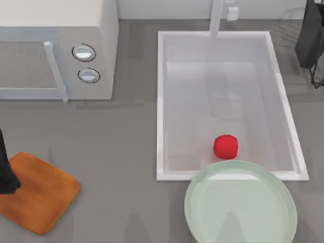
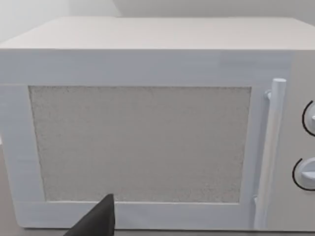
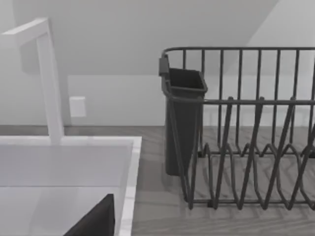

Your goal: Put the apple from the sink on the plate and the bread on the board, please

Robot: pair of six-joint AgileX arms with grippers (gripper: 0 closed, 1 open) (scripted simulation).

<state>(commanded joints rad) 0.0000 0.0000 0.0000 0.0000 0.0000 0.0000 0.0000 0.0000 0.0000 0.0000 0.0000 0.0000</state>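
Nothing done: small red round apple [image 1: 225,146] lay in the white rectangular sink [image 1: 162,101], pale green round plate [image 1: 202,223] and orange-brown wooden board [image 1: 43,195] bare; jaws' state: cannot tell.

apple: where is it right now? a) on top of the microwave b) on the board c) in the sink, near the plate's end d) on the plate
c: the apple lies on the floor of the sink, close to the rim that the plate overlaps, and not on the plate.
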